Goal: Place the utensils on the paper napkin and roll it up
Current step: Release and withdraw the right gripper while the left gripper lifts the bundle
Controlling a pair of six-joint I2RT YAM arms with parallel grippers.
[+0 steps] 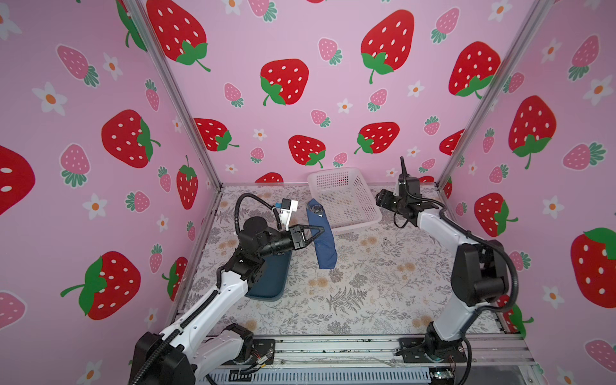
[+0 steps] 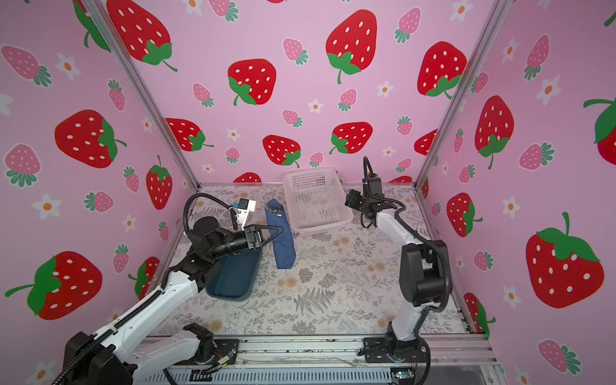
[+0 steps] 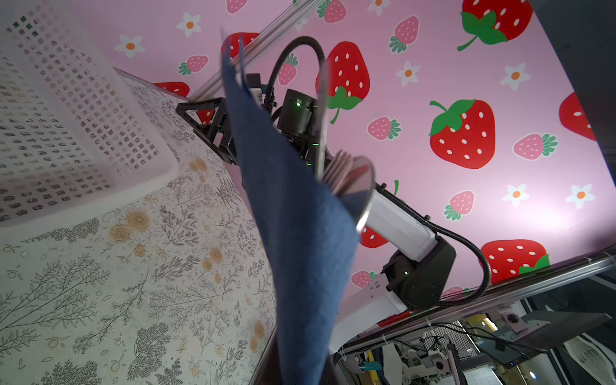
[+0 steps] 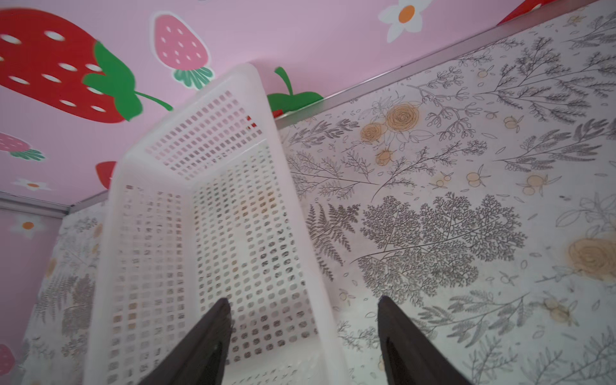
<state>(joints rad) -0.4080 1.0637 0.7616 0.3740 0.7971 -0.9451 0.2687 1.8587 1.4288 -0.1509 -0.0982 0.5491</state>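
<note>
Navy paper napkin roll [image 1: 322,245], silver metal utensils [image 3: 346,180] inside, clenched by left gripper [image 1: 320,230] beside white perforated plastic basket [image 1: 366,196], likely for drop-in; right gripper [image 4: 303,300] over basket's right edge: spread, empty.

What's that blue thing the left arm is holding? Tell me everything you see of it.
It is the paper napkin, dark blue, thin and matte, wrapped into a long loose bundle. The left hand pinches it near the middle. Shiny utensils poke from one end, toward the white basket. I cannot tell whether it touches the table.
</note>
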